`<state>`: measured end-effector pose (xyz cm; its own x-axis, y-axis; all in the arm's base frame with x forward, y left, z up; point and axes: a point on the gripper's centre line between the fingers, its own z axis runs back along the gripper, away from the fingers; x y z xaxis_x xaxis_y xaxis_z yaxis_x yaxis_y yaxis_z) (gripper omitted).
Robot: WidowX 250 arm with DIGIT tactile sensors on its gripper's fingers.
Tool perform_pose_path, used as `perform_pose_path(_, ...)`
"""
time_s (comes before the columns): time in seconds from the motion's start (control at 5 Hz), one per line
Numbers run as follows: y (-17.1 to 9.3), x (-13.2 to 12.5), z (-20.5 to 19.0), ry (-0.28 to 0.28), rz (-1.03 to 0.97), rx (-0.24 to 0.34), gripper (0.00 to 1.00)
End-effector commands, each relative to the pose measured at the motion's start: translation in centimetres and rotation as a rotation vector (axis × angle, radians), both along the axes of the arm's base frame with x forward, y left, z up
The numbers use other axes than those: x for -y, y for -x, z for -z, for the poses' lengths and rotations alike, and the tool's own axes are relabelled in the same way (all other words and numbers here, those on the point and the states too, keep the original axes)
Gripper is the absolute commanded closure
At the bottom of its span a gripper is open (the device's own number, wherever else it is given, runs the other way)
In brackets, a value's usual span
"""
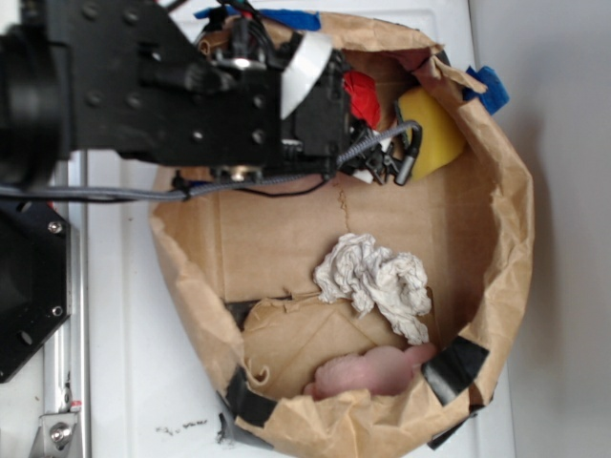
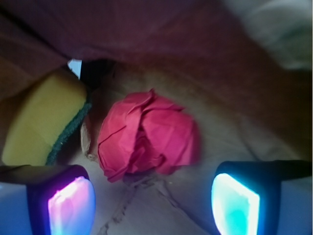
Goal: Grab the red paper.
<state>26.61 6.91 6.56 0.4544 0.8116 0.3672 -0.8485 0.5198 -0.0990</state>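
Note:
The red paper (image 2: 146,136) is a creased red ball lying on the brown paper floor of the bag, just ahead of my gripper (image 2: 153,199). The jaws stand wide open and empty, with glowing pads (image 2: 71,204) on either side and the ball a little beyond them. In the exterior view only a bit of the red paper (image 1: 363,95) shows at the bag's top, next to the yellow sponge, and the black arm covers my gripper (image 1: 368,143) there.
A yellow sponge with a green edge (image 2: 41,122) sits left of the red ball and also shows in the exterior view (image 1: 434,134). An off-white paper wad (image 1: 377,279) and a pink thing (image 1: 368,370) lie lower in the brown paper bag (image 1: 511,239). The bag's walls stand close around.

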Motion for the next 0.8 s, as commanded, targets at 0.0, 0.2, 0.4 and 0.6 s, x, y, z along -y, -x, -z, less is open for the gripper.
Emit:
perform_pose_path(0.0,-1.97,-0.74,-0.06,0.017,-0.052,0.034,0.00)
perform_pose_path(0.2,-2.07,-0.88,0.13,0.005,-0.055,0.032,0.00)
perform_pose_path(0.4,-2.02,-0.97,0.12,-0.004,-0.055,0.037,0.00)
perform_pose_path(0.6,-2.28,-1.37,0.12,-0.018,-0.108,0.064,0.00)
